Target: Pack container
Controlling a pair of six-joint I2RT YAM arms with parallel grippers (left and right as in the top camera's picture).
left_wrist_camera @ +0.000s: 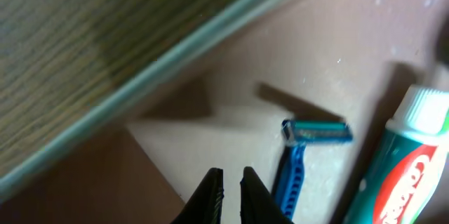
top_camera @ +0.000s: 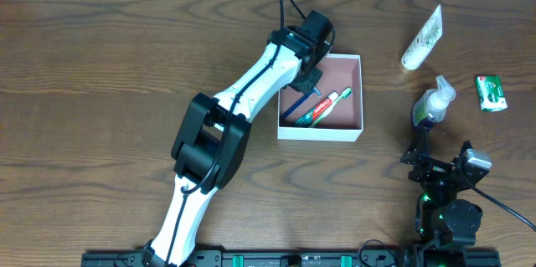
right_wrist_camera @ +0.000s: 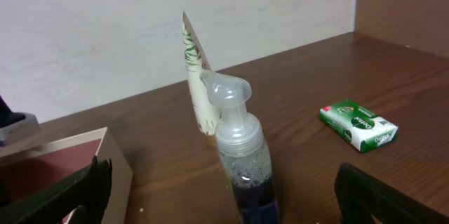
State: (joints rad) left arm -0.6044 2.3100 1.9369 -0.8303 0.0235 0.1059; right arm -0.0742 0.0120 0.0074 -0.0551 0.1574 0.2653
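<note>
Near the table's middle, our left gripper (left_wrist_camera: 232,182) hangs inside the container (top_camera: 321,133), its fingers almost together on nothing, beside the blue razor (left_wrist_camera: 302,157) and toothpaste (left_wrist_camera: 403,161). We judge packing partly done. Toward the right edge, the pump bottle (right_wrist_camera: 242,161), tube (top_camera: 423,39) and green soap packet (top_camera: 492,93) wait outside, with our right gripper (right_wrist_camera: 224,203) spread wide by the bottle.

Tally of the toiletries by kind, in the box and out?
Razor: 1
Toothpaste tube: 1
Toothbrush: 1
White squeeze tube: 1
Pump bottle: 1
Green soap box: 1
Total: 6 visible; an arm hides part of the container.
</note>
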